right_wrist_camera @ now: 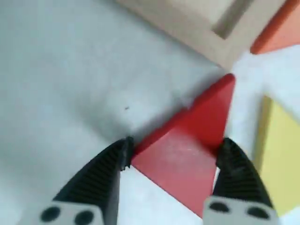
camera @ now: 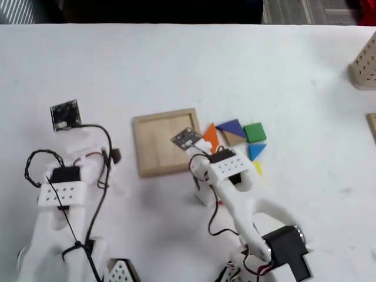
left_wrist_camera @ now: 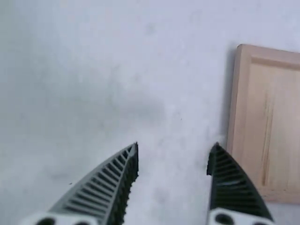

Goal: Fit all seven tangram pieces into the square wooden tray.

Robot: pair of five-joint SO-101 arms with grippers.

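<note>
1. One white table carries everything you work with.
2. You have two arms. Your right gripper is lowered to the table with its jaws spread wide, and the red triangle lies between them with a fingertip at either edge. Your left gripper hangs over bare table, jaws apart and holding nothing.
3. One square wooden tray, its recess bare, lies just beside one left finger and just ahead of the right gripper.
4. You have seven pieces, all outside the tray. The red one's tip is near the tray's corner, and the yellow piece crowds its other side. The orange parallelogram sits just beside the tray. Past the right gripper are the dark blue triangle, brown piece, green square and light blue triangle.
</note>
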